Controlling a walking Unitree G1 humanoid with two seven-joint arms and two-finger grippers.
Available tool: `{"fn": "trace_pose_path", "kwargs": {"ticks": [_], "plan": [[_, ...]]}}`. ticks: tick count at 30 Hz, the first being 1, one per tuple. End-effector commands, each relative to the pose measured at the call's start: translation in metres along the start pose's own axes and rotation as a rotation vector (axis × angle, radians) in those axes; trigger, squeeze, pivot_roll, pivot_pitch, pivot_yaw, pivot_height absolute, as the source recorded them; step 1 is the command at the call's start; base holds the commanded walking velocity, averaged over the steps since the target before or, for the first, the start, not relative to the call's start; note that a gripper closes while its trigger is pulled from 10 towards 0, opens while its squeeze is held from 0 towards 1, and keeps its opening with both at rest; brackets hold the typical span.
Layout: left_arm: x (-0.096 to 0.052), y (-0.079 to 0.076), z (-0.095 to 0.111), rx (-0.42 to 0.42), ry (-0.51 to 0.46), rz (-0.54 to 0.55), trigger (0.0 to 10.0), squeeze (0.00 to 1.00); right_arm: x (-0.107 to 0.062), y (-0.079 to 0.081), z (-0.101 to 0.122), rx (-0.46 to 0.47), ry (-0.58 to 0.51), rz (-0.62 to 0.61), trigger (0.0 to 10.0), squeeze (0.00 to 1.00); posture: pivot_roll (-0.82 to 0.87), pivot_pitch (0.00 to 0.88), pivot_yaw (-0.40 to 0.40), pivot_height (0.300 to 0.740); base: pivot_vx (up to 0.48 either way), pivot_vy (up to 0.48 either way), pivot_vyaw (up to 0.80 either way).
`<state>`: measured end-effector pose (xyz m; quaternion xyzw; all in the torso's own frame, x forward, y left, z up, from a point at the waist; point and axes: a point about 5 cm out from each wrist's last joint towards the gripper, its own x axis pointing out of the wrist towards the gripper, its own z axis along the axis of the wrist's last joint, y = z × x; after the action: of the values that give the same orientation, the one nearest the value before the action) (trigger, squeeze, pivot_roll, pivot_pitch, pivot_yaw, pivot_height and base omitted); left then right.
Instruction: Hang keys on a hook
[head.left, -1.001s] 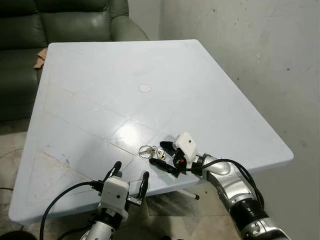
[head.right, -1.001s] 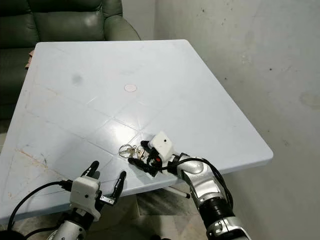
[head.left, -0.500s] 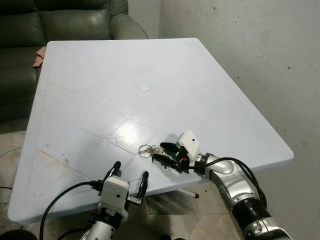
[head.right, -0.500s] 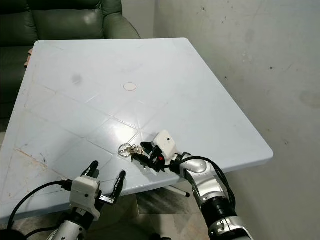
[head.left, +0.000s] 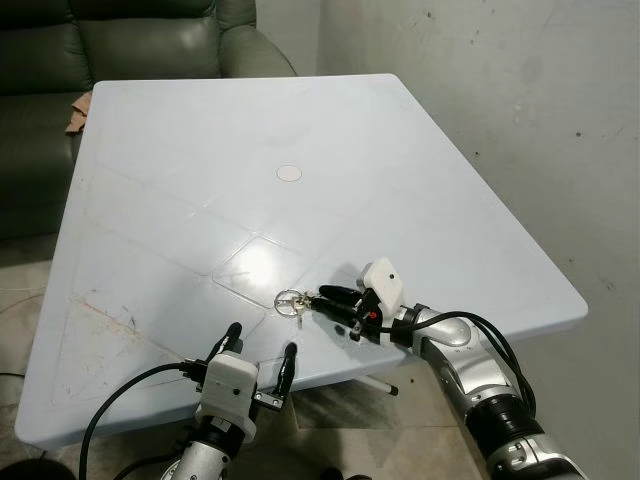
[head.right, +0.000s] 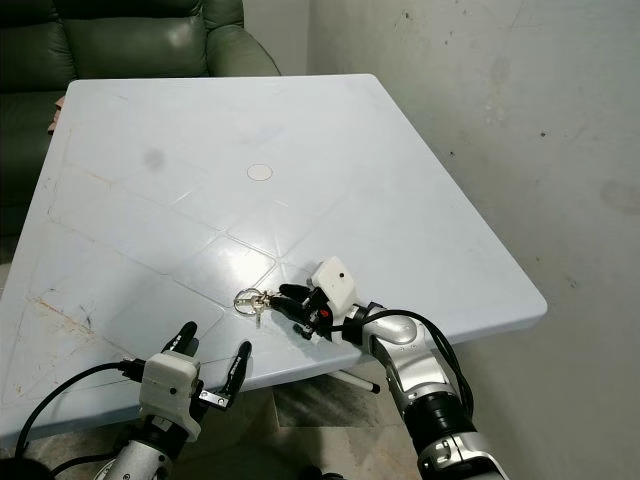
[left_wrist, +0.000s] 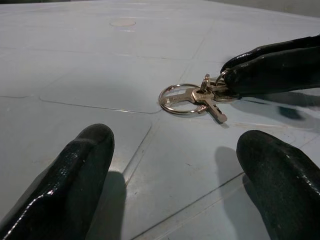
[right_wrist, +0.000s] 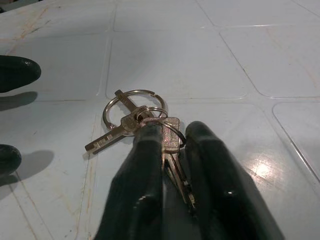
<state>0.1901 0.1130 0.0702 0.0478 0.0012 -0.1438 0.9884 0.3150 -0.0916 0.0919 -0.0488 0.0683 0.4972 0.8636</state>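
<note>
My right gripper (right_wrist: 172, 150) pinches the keys (right_wrist: 135, 117) flat near the table's (head.left: 180, 170) front edge, seemingly for lifting; my left gripper (head.left: 258, 356) waits open.

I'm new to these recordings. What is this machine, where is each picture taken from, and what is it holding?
This is a humanoid robot with two silver arms. Two pictures come from its head cameras, looking down on a pale blue plastic table; the other two come from cameras on its wrists. The right end effector has its two black fingers pinched shut on a bunch of silver metal keys on a ring, resting on the table. The left end effector waits open at the table's near edge. A dark green sofa stands behind.
</note>
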Motion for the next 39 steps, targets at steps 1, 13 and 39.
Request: {"fn": "trace_pose_path", "kwargs": {"ticks": [1, 13, 39], "plan": [[-0.0013, -0.0016, 0.0022, 0.005, -0.002, -0.005, 10.0, 0.00, -0.0024, -0.0046, 0.0049, -0.007, -0.019, -0.012, 0.0, 0.00, 0.05, 0.152, -0.086, 0.740, 0.000, 0.000, 0.00], [-0.0012, -0.0017, 0.0016, 0.003, 0.001, -0.006, 10.0, 0.00, -0.0031, -0.0061, 0.0051, -0.009, -0.025, -0.018, 0.0, 0.00, 0.06, 0.147, -0.087, 0.740, 0.000, 0.000, 0.00], [0.0001, 0.0005, 0.0022, 0.007, 0.001, 0.001, 10.0, 0.00, -0.0023, -0.0096, 0.0036, -0.061, -0.001, -0.021, 10.0, 0.00, 0.06, 0.141, -0.089, 0.740, 0.000, 0.000, 0.00]]}}
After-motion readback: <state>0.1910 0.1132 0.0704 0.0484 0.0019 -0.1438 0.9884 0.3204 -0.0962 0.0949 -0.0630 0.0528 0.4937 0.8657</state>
